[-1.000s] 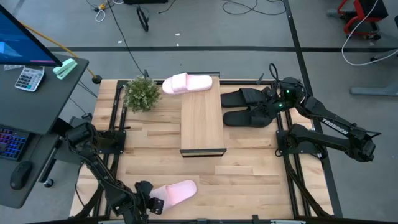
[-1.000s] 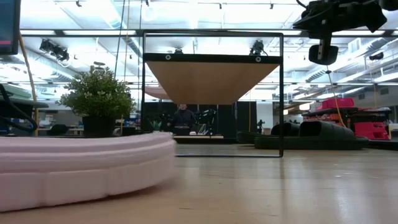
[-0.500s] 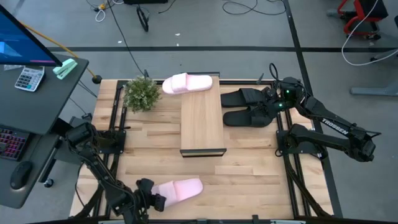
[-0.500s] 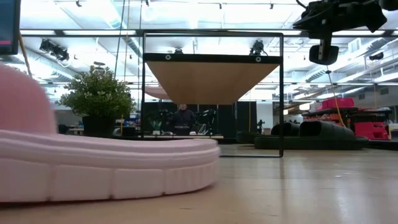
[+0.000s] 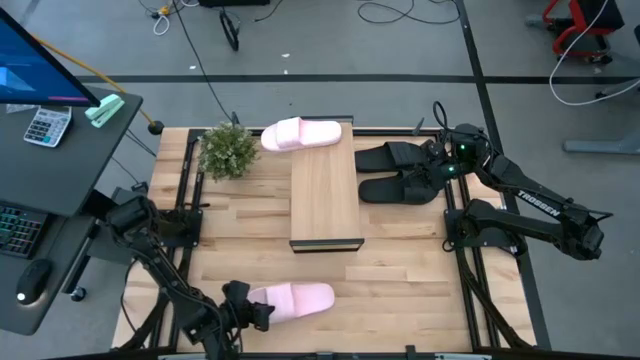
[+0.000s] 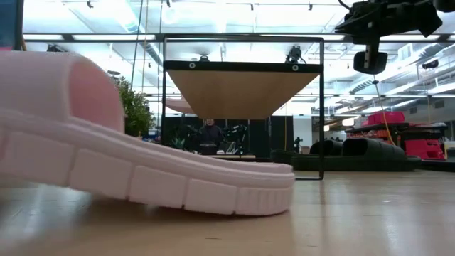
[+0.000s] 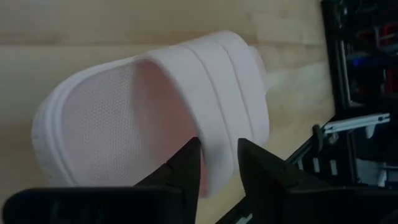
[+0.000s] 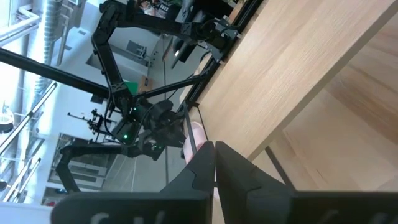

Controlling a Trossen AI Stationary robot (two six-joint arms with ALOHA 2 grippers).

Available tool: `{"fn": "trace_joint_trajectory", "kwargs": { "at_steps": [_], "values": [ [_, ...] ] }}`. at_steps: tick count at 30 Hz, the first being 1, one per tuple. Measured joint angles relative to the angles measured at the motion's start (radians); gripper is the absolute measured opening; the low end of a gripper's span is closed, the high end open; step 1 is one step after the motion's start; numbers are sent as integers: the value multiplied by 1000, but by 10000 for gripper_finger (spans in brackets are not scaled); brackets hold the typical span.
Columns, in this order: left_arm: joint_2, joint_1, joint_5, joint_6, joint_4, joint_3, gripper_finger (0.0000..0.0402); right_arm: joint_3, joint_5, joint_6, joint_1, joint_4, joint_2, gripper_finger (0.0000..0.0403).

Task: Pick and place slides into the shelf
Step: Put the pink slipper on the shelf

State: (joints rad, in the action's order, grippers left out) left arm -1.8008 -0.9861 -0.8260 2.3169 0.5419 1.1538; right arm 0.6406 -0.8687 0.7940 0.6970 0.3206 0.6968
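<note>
Both arms are matte black, built of rounded jointed links with thin black cables along them. The right arm (image 5: 530, 205) carries white "TROSSEN" lettering and small green lights near its wrist. The left arm's flat, angular black fingers (image 7: 186, 168) have squared tips.

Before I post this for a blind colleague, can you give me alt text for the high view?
Seen from above, the left gripper grips a pink slide at the table's near edge, jaws closed on its strap. The shelf stands mid-table, two black slides beside it, under the shut right gripper.
</note>
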Motion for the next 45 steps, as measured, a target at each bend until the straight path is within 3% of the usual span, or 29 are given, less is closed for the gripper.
{"fn": "trace_joint_trajectory", "kwargs": {
  "at_steps": [12,17,21,31,45],
  "values": [
    [0,69,-42,-73,-68,0,60,0,1,-6,0,0,0,20],
    [0,107,-41,-134,-127,0,11,0,1,-9,0,0,0,20],
    [0,121,-42,-175,-178,0,8,0,1,-10,0,0,0,20],
    [14,117,2,-448,-484,0,3,0,1,-14,0,0,0,20],
    [201,188,3,-777,-499,0,1,0,1,-31,0,0,0,20]
  ]
}}
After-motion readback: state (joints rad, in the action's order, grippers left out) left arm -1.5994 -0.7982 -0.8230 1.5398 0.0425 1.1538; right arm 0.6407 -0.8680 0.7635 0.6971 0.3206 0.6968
